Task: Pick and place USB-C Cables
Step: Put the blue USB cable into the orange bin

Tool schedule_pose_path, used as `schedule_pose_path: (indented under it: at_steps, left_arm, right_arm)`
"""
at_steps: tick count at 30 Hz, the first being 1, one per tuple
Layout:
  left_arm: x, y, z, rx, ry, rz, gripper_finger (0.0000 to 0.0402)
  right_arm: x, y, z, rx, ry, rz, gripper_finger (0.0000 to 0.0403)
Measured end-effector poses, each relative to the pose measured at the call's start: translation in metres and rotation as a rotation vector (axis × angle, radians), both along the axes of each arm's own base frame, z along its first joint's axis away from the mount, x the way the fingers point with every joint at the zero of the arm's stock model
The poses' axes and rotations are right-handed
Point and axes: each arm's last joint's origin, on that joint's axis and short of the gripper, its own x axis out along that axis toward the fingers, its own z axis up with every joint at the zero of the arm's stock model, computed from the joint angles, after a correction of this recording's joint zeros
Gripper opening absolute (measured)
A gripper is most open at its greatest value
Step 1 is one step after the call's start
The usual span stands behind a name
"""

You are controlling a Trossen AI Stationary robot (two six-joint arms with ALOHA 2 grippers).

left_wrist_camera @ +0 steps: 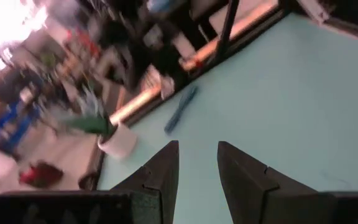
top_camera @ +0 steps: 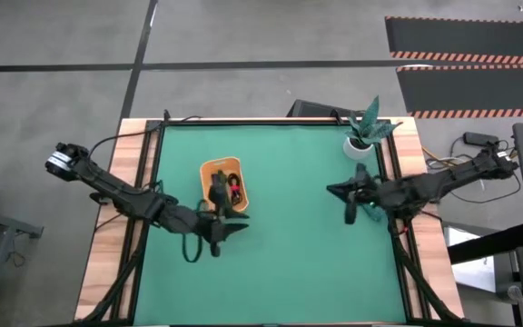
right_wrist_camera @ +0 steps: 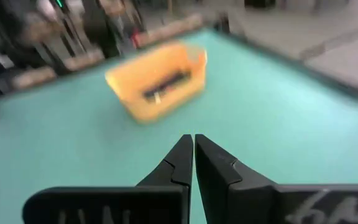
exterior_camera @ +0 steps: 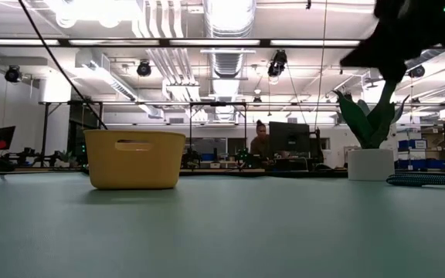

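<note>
The orange tray [top_camera: 214,169] stands left of the table's middle, and dark cable bundles [top_camera: 233,189] lie in it; the right wrist view also shows the tray [right_wrist_camera: 160,87]. One blue-green cable bundle [left_wrist_camera: 180,110] lies on the mat near the white plant pot, and it also shows in the low view as a bundle [exterior_camera: 427,179] and under my right arm [top_camera: 371,213]. My left gripper [left_wrist_camera: 197,146] is open and hovers just on the near side of the tray [top_camera: 241,229]. My right gripper [right_wrist_camera: 194,138] is shut and empty, raised above the mat's right part [top_camera: 332,191], pointing toward the tray.
A plant in a white pot [top_camera: 360,142] stands at the far right corner of the green mat, and shows in the low view [exterior_camera: 370,162]. Wooden table borders and black frame bars edge the mat. Bare mat [top_camera: 289,263] lies between the two arms and toward the near edge.
</note>
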Motion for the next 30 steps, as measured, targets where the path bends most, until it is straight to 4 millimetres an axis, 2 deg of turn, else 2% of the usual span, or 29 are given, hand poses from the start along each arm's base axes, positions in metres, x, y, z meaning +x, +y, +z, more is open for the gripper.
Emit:
schedule_pose_path:
  at_steps: [5,7,11,14,22,30]
  left_arm:
    - [-0.023,0.013,-0.006,-0.017,-0.210,-0.009,0.0095]
    - [-0.033,0.018,-0.008,-0.044,-0.270,-0.001,0.0095]
    - [-0.048,0.026,-0.013,-0.071,-0.328,0.003,0.0095]
    - [-0.057,0.030,-0.009,-0.088,-0.368,0.006,0.0095]
    - [-0.069,0.035,0.004,-0.119,-0.434,0.010,0.0095]
    - [-0.069,0.035,0.004,-0.120,-0.434,0.011,0.0095]
  right_arm:
    - [0.009,0.004,-0.011,0.110,0.186,-0.050,0.0008]
    - [0.012,0.004,-0.004,0.154,0.234,-0.104,0.0009]
    - [0.010,0.004,-0.003,0.197,0.460,-0.204,0.0008]
    - [0.009,0.001,0.002,0.236,0.584,-0.238,0.0008]
    - [0.014,-0.014,-0.001,0.371,0.795,-0.276,0.0008]
    - [0.009,-0.044,-0.016,0.460,0.997,-0.450,0.0008]
